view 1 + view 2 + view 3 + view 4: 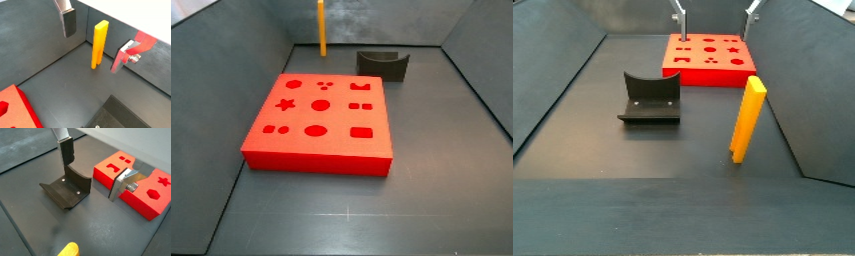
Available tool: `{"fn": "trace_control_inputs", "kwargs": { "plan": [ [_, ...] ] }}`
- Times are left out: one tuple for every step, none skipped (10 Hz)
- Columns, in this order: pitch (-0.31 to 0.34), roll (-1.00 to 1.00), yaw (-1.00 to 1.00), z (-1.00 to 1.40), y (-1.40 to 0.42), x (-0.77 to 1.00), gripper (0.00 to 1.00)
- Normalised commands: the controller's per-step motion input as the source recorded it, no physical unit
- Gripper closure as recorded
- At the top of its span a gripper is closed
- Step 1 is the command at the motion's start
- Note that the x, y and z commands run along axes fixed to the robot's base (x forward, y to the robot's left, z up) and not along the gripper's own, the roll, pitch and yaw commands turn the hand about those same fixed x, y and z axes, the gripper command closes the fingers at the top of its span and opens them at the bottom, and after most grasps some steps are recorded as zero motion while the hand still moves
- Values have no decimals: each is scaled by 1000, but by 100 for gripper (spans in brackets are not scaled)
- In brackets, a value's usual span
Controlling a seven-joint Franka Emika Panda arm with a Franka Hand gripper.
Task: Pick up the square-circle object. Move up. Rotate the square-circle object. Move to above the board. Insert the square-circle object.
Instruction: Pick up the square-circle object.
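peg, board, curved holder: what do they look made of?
Square-circle object: looks like matte orange-yellow plastic, uniform colour, clean edges; it stands upright on the floor.
Board: likely red plastic, slight sheen, crisp holes.
Dark grey curved holder: maybe moulded or printed plastic, two small screw-like dots on it.
Gripper, above the holder and board: silver metal finger plates, dark pads, nothing between them.

square-circle object (747,119): orange-yellow, plain, no pattern
board (319,119): bright red, darker red shaped holes on top
curved holder (67,189): dark grey, small pale screw dots
gripper (93,173) fingers (69,22): silver plates, dark pads
worktop (438,200): dark grey, matte
walls (560,60): grey
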Motion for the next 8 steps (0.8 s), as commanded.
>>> {"fn": "trace_control_inputs", "kwargs": {
  "plan": [
    [-30,0,0,-231,426,-143,0],
    [-167,0,-11,-491,494,-617,0],
    [-151,0,0,-380,480,-711,0],
    [-99,-11,0,-323,494,-537,0],
    [-14,-79,0,-231,491,-186,0],
    [0,-97,57,-197,520,0,0],
    [0,-104,29,-166,497,0,0],
    [56,-136,0,-183,417,137,0]
  ]
}}
